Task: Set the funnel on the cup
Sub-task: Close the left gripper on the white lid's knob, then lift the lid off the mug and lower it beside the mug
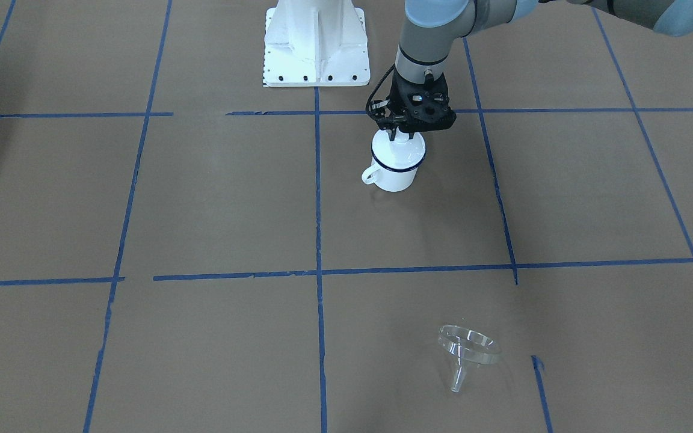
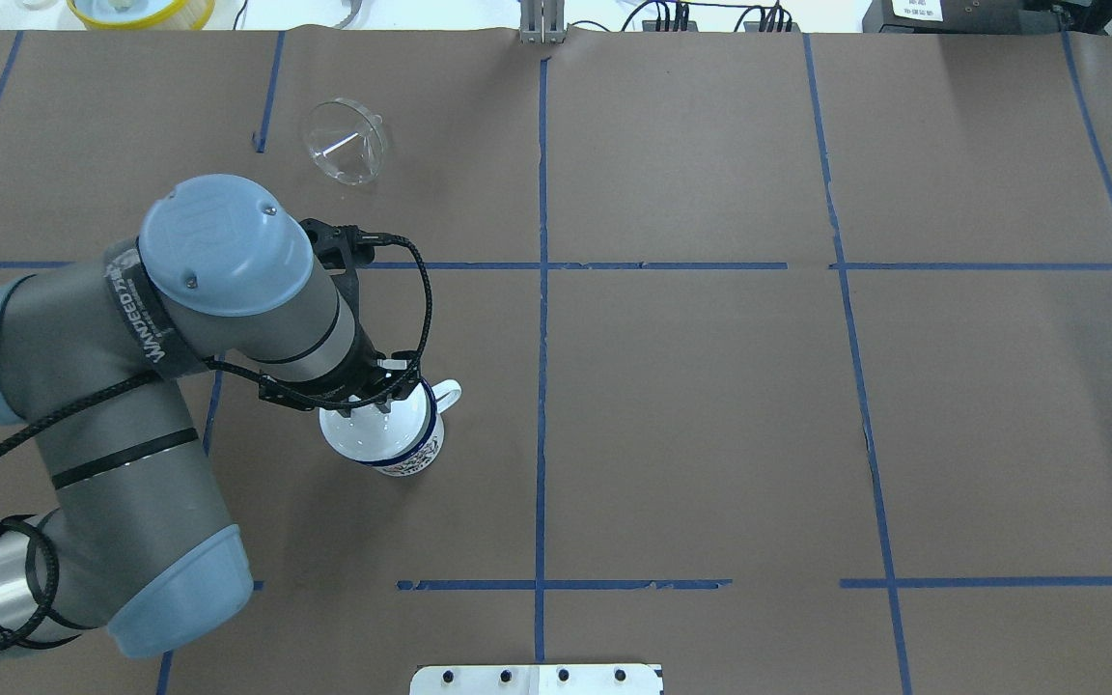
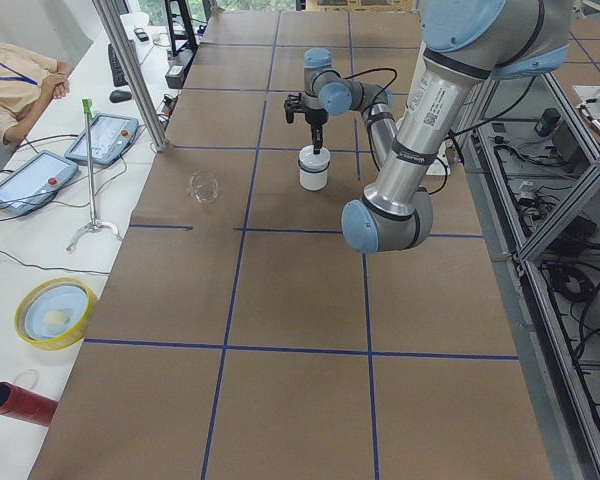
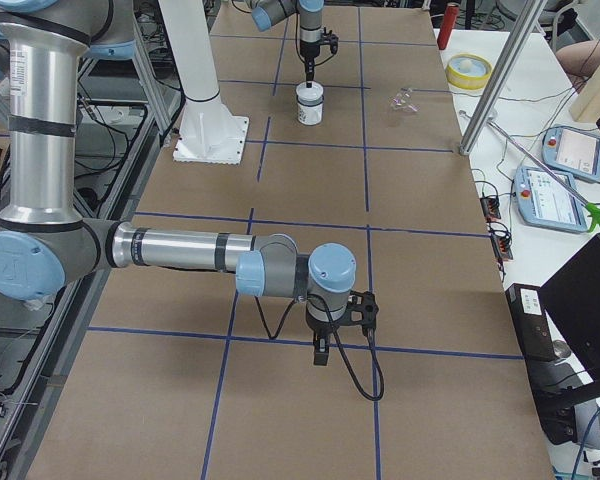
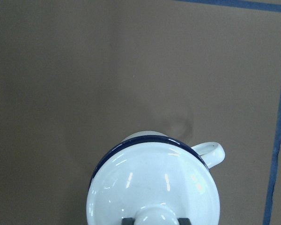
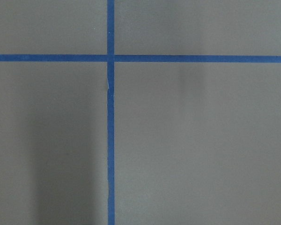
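Jaws of the left gripper (image 1: pixel 396 131) are seen set on either side of the knob (image 5: pixel 155 214) of a round white lid (image 5: pixel 150 183), and they appear to be clamped on it. The lid is seated on the cup (image 1: pixel 392 174), which stands upright on the desk (image 1: pixel 214 204) close to the robot's base, its loop handle (image 5: pixel 210 152) left free at the side. While the cup's mouth is covered, nothing can be placed on it, so removal of the lid is judged to be the step in hand.

Whether the jaws of the right gripper (image 4: pixel 322 350) are apart or together cannot be told; it is held low over bare paper and blue tape lines, well apart from both task things.

Farther out, toward the desk's far edge on the robot's left, the funnel (image 1: pixel 467 349) is found lying on its side, cone mouth tilted and spout pointing away from the robot. It is judged to be light, stiff and slick, possibly brittle, and likely to roll or skid if nudged. A hold across the cone's rim, one finger inside and one outside, is thought best; the spout must be left free to drop into the cup.

Lettering is printed on a band of the left arm, and a dark pattern on the cup's side, but neither can be read with certainty.
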Controlling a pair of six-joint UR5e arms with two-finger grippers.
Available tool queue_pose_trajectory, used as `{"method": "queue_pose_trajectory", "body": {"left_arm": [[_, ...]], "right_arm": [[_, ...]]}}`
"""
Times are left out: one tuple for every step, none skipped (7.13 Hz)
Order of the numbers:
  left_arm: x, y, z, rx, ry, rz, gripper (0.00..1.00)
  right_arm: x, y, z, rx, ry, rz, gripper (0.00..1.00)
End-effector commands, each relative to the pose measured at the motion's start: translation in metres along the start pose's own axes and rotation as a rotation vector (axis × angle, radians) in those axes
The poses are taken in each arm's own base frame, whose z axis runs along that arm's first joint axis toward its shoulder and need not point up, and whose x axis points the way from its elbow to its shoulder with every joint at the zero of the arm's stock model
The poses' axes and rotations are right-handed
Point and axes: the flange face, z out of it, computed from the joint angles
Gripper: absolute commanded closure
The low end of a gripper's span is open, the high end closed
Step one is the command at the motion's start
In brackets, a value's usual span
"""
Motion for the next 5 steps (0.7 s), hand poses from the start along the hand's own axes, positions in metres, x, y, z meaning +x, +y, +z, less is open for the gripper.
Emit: {"method": "queue_pose_trajectory", "body": {"left_arm": [[-0.020,-0.017,-0.044,0.056,0.012,-0.043,1.00],[-0.030,-0.023,-0.049,0.070,0.011,-0.045,1.00],[-0.046,-0.022,-0.045,0.069,-0.001,-0.047,1.00],[-0.060,-0.022,-0.039,0.067,-0.012,0.023,1.00],[-0.077,-0.025,-0.025,0.055,-0.039,0.041,1.00]], "right_arm": [[0.000,0.000,0.000,0.000,0.000,0.000,0.00],[0.000,0.000,0.000,0.000,0.000,0.000,0.00],[0.000,0.000,0.000,0.000,0.000,0.000,0.00],[0.000,0.000,0.000,0.000,0.000,0.000,0.00],[0.001,0.000,0.001,-0.001,0.000,0.001,0.00]]}}
